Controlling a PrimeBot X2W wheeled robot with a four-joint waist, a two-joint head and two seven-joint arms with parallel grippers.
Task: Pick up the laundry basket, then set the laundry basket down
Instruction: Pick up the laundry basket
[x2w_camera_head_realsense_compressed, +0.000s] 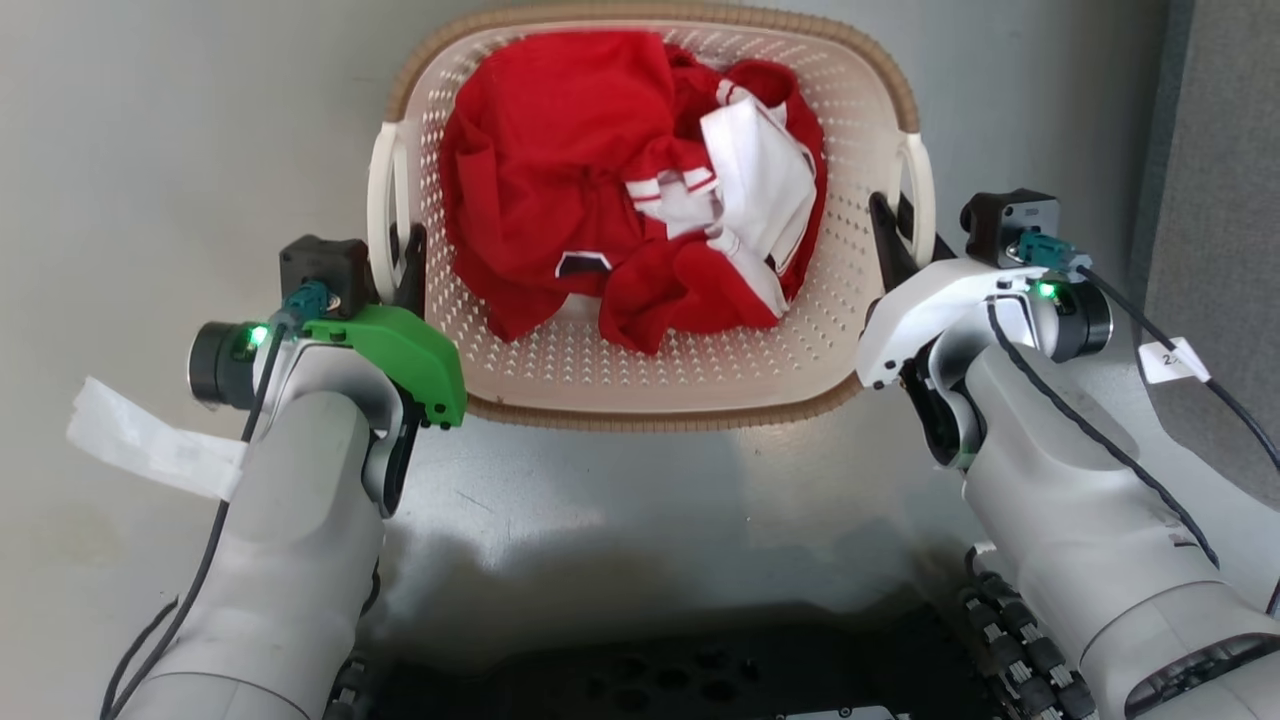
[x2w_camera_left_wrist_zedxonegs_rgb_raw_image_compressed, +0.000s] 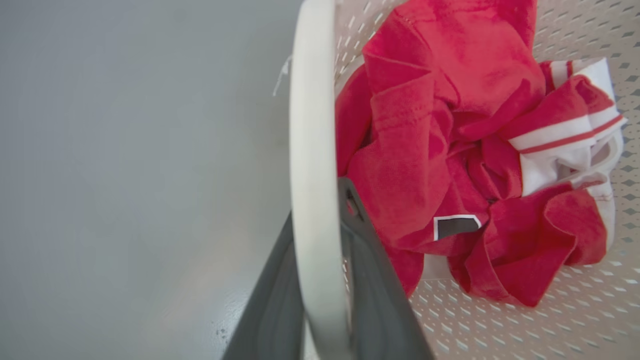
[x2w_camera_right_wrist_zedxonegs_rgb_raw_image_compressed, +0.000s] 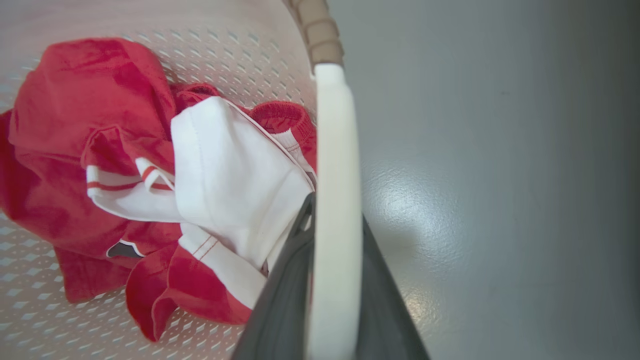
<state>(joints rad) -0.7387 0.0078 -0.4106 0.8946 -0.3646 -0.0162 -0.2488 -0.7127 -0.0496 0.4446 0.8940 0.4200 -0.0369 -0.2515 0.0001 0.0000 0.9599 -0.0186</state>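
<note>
Laundry basket (x2w_camera_head_realsense_compressed: 640, 415) sits between left gripper (x2w_camera_head_realsense_compressed: 398, 250) and right gripper (x2w_camera_head_realsense_compressed: 900, 225), handles (x2w_camera_head_realsense_compressed: 383, 200) clamped.

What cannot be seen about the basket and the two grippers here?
- Head view: wrists cover the near corners of the laundry basket.
- Head view: the basket hides its own underside; lifted or resting, unclear.
- Wrist views: the left handle and right handle hide the inner faces of the left gripper and right gripper.
- All views: the clothes hide the bottom beneath.
</note>
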